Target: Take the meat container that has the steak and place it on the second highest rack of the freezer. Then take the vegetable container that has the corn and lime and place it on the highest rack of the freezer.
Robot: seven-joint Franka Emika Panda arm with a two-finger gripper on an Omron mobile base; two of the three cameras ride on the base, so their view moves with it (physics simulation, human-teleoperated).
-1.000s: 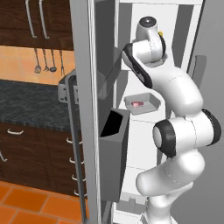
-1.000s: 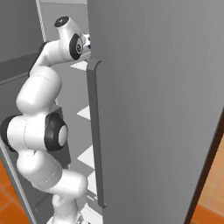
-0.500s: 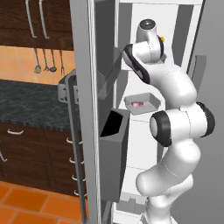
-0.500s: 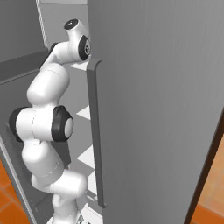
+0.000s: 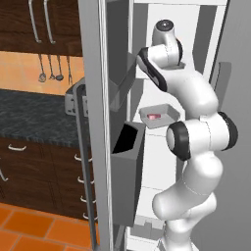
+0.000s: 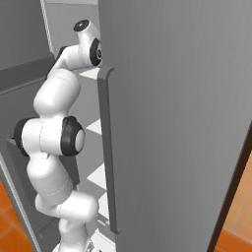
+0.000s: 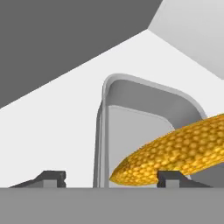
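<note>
We see the corn (image 7: 175,153) lying in its grey tray (image 7: 144,109) on a white freezer shelf (image 7: 57,131), its long axis slanting across the tray, tapered tip toward the tool (image 7: 111,178), whose tips stand apart, holding nothing.

A kitchen with dark wooden cabinets (image 5: 29,169) and a dark speckled surface (image 5: 34,110). Utensils (image 5: 50,68) hang against an orange wall (image 5: 29,66). The floor (image 5: 34,228) is orange tile.
</note>
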